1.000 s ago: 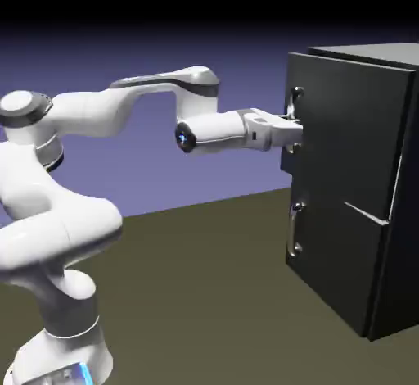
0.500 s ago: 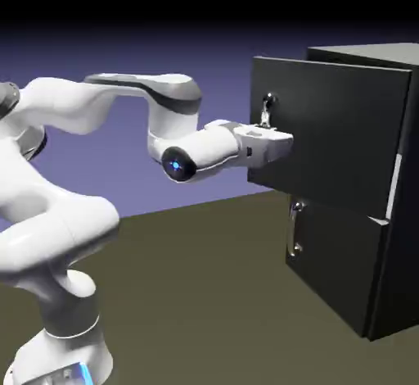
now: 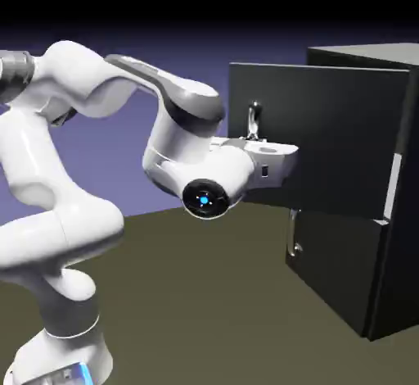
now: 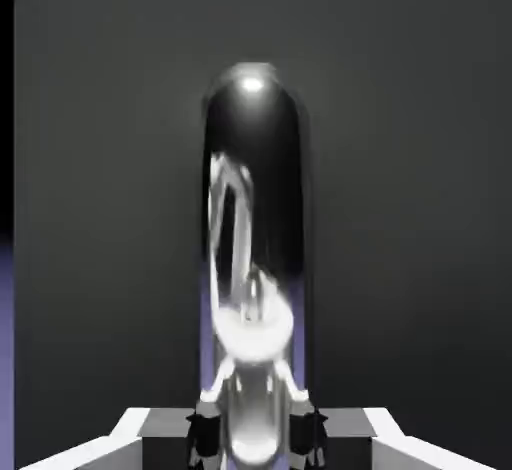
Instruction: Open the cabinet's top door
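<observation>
The arm (image 3: 98, 121) has drawn back toward the exterior view's left, and the gripper (image 3: 274, 156), jaws pinching the silver handle (image 3: 254, 120), has pulled the top door (image 3: 327, 138) well out from the cabinet (image 3: 393, 236) compared with a second ago. The door now stands clearly ajar above the closed lower door (image 3: 327, 269), so the task appears largely accomplished.
</observation>
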